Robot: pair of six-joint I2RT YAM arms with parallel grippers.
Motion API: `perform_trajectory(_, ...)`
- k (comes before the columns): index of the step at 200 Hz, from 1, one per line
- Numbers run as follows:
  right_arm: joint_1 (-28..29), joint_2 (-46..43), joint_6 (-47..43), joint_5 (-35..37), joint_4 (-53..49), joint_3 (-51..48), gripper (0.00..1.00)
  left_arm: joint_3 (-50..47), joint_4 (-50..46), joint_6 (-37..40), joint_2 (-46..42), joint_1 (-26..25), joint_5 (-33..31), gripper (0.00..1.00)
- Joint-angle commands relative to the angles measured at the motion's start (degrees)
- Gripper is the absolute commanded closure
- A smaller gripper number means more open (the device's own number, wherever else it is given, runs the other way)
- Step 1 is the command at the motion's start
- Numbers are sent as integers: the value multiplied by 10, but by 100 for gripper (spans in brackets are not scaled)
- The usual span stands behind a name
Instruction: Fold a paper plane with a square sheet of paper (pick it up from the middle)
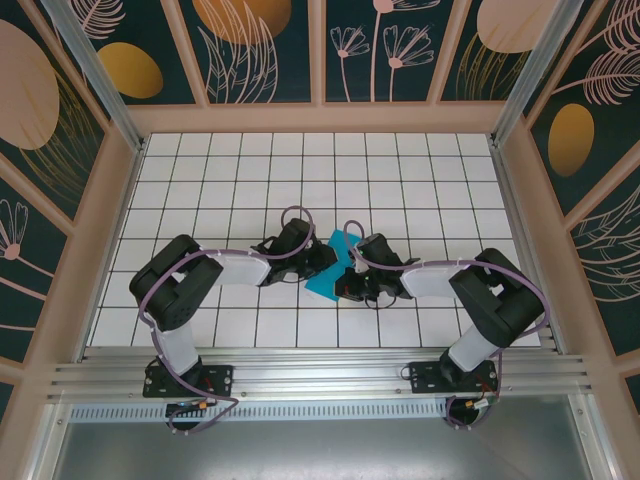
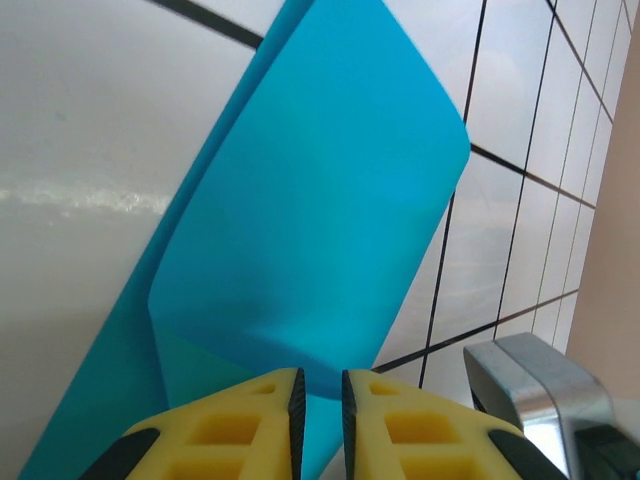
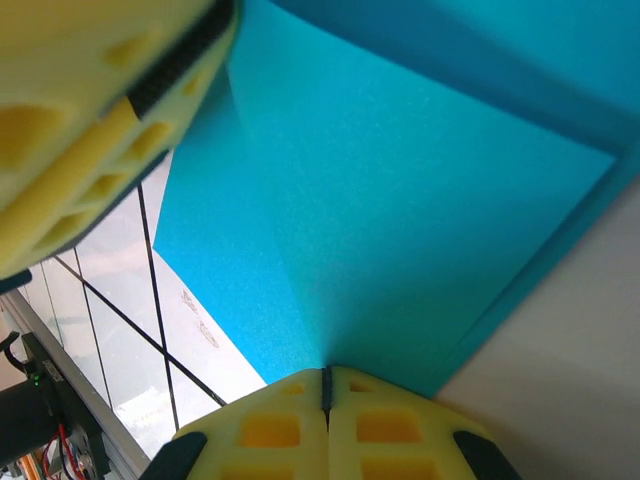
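From the near edge the two arms reach toward each other and meet over the middle of the white tiled worktop (image 1: 300,170). The square sheet of paper (image 1: 328,283) sits right between them, part flat on the tiles and part lifted and curled over itself. The left pincer (image 2: 320,388) is part open at the edge of the raised flap, its yellow pads not yet closed on the teal. The right pincer (image 3: 325,385) is clamped tight, pads pressed together on a corner where a faint crease line runs into its grip.

To my eye the step in hand is bringing one half over the other for the first fold. Doing it well means both grips travelling together so the thin paper doesn't twist. The loose edge should be laid square on the edge beneath before anything is pressed — then the bend flattened from the middle outward. The flap is a rounded roll now, not a sharp crease, so the alignment can be corrected. Pulling the grips apart would risk a tear.

Nothing here serves as a container — beyond the paper there are only bare tiles, running up to the patterned back wall (image 1: 320,50).
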Motion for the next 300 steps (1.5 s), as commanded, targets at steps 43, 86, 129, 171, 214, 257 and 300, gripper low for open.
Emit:
perform_trajectory(43, -3, 27, -30, 31, -52, -18, 99, 5, 8, 2, 39, -1, -6, 81)
perform_trajectory(86, -3, 46, -61, 34, -78, -21, 100, 13, -18, 17, 39, 3, -74, 80)
perform_trajectory(129, -6, 65, -89, 41, -100, -16, 100, 5, -1, 19, 33, 14, -94, 78)
perform_trajectory(171, -14, 68, -101, 51, -110, -14, 100, 0, 14, 22, 30, 31, -91, 77)
perform_trajectory(214, -21, 69, -118, 60, -126, -12, 100, 5, 1, 27, 34, 44, -91, 76)
perform_trajectory(257, -29, 69, -163, 58, -141, -2, 100, 10, -27, 27, 36, 56, -103, 75)
perform_trajectory(300, -36, 81, -253, 45, -176, 37, 100, 19, -69, 38, -7, 63, -127, 73)
